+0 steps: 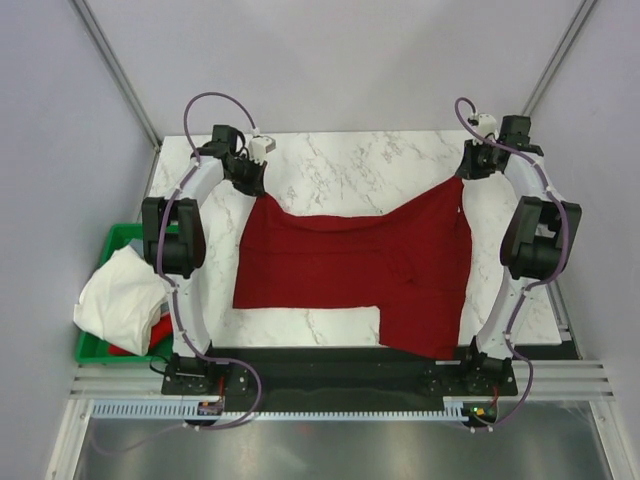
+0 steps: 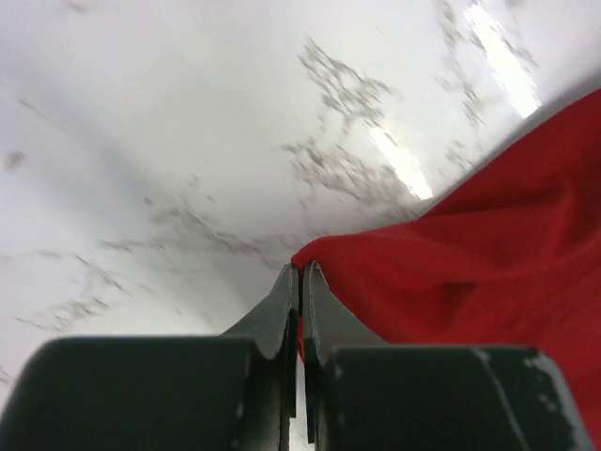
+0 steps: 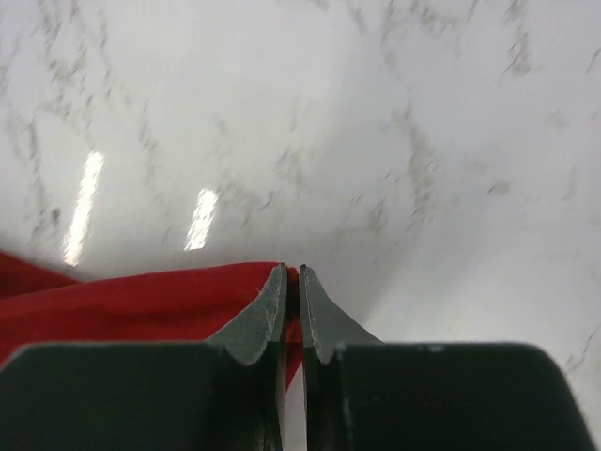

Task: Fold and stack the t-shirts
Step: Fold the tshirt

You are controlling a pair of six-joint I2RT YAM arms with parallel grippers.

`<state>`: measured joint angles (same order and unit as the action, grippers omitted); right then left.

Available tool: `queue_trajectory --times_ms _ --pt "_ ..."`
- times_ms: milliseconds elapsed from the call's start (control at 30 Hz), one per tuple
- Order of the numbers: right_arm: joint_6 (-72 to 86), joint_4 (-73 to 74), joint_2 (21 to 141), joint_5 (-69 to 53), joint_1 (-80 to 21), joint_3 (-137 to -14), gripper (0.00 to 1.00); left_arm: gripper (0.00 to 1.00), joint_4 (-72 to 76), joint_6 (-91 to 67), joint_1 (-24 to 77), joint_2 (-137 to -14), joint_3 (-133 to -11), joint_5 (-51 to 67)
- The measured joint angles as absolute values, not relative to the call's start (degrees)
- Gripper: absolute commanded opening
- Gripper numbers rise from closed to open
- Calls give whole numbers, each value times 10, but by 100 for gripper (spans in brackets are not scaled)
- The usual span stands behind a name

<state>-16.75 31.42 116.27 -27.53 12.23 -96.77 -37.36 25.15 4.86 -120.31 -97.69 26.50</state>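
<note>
A large dark red t-shirt [image 1: 350,270] lies spread over the marble table [image 1: 330,165], its two far corners lifted. My left gripper [image 1: 258,185] is shut on the far left corner of the shirt [image 2: 470,254], a thin strip of red cloth pinched between its fingertips [image 2: 302,274]. My right gripper [image 1: 463,180] is shut on the far right corner, red cloth [image 3: 141,301] showing between its fingertips [image 3: 292,272]. Between the two grips the far edge sags. The shirt's near right part hangs over the table's front edge.
A green plastic bin [image 1: 100,345] stands left of the table beside the left arm's base. A white t-shirt [image 1: 120,295] is piled in it, with a bit of red cloth [image 1: 160,330] beneath. The black base rail [image 1: 330,375] runs along the near edge.
</note>
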Motion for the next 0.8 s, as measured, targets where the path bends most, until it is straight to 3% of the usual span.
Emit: queue_trajectory --times_ms 167,367,800 --pt "-168 291 1285 -252 123 -1079 0 2 -352 251 46 -1284 -1072 232" --pt "-164 278 1380 -227 123 -1138 0 2 -321 249 46 -1334 -1084 153" --pt "-154 244 1418 -191 109 -1186 0 2 -275 230 46 -1382 -1152 30"
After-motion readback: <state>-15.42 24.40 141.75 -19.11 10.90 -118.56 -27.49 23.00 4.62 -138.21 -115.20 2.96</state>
